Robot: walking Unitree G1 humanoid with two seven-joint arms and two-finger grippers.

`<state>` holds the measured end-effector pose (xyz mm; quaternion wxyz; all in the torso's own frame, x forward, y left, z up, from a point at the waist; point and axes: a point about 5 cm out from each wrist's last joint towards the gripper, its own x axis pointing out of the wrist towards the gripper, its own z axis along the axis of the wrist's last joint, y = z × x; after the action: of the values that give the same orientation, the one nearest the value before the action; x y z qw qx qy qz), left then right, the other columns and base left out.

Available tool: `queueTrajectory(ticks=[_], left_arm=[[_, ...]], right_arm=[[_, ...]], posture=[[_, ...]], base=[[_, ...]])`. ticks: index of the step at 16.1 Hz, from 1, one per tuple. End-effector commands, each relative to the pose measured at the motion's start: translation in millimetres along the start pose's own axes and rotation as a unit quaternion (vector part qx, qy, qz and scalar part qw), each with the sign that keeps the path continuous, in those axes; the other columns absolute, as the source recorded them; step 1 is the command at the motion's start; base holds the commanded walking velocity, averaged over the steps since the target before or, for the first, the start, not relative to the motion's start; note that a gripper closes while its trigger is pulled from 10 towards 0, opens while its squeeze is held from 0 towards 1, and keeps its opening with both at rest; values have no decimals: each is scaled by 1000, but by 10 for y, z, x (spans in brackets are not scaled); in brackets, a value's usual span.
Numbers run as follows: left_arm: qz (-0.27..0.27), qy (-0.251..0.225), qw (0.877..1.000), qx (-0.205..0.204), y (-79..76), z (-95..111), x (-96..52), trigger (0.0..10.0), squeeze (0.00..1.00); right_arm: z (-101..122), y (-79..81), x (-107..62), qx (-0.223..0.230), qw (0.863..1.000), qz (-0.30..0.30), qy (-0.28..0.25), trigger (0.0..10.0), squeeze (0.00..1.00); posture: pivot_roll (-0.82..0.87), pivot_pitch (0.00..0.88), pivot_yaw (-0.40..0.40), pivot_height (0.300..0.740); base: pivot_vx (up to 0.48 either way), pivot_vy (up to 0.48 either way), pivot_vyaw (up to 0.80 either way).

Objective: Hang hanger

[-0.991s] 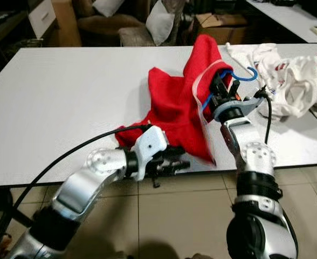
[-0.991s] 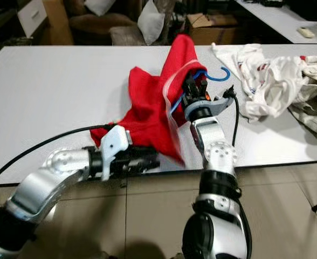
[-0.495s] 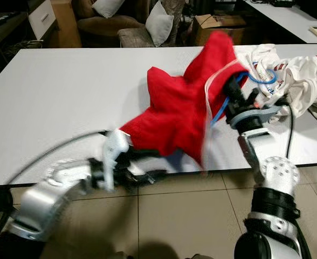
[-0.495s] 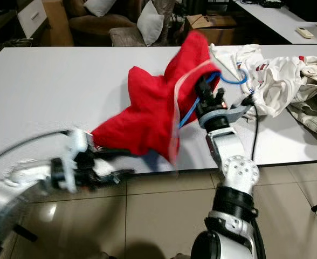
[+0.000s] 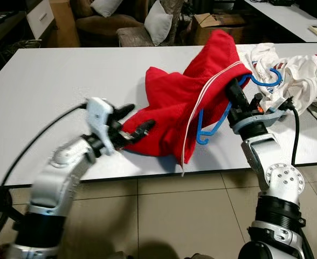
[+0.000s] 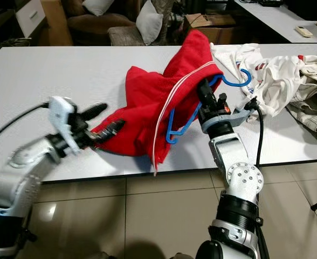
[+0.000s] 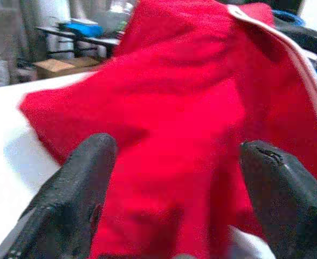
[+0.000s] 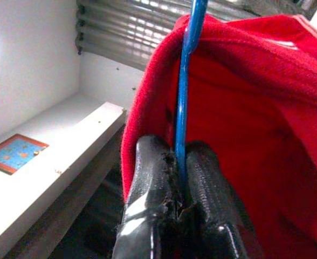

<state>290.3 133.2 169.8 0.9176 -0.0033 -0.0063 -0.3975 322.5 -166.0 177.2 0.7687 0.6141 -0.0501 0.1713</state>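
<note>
**Partly dressed, not yet hung**

So far, my right gripper (image 6: 204, 93) has its 2 fingers (image 8: 147, 178) pressed together on the wire of the blue hanger (image 5: 216, 120), pinching it just inside the red garment (image 5: 191, 102). From my right wrist view the blue rod runs straight up between the pads, with red cloth folded over it. The hanger's hook (image 6: 238, 80) sticks out of the garment toward the heap of white clothes (image 6: 280, 81), and 1 shoulder arm juts out below the hem near the table's (image 5: 56, 91) front edge.

My left gripper (image 5: 130, 123) hovers at the garment's lower corner with its 2 fingers spread wide, the red cloth between and ahead of them, nothing pinched as far as I can judge.

By my reckoning the hanger is in the garment but sits crooked: the cloth is bunched, half resting on the table, and that 1 arm pokes free. What seems left is to take the loose corner, pull the cloth square over both shoulders, lift the lot clear, and find a rail for the hook. No rail is in sight.
</note>
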Motion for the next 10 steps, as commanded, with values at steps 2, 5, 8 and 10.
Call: queueTrajectory(ticks=[2,5,8,10], left_arm=[[-38,-22,999,-1,-131,106,141,10000,1000],[-105,-66,990,-74,-285,267,189,10000,1000],[-96,-3,995,-42,-272,113,244,10000,1000],[-86,21,995,-35,-276,37,298,10000,1000]], right_arm=[[4,58,54,-7,1000,9,-12,10000,0],[12,37,112,-13,1000,-3,-27,10000,0],[-15,47,162,-14,1000,-2,-26,10000,0],[-29,66,200,-12,1000,3,-25,10000,0]], posture=[[-140,0,20,740],[-136,0,24,740],[-129,0,20,740],[-130,0,18,740]], base=[[0,0,0],[0,0,0],[0,0,0],[0,0,0]])
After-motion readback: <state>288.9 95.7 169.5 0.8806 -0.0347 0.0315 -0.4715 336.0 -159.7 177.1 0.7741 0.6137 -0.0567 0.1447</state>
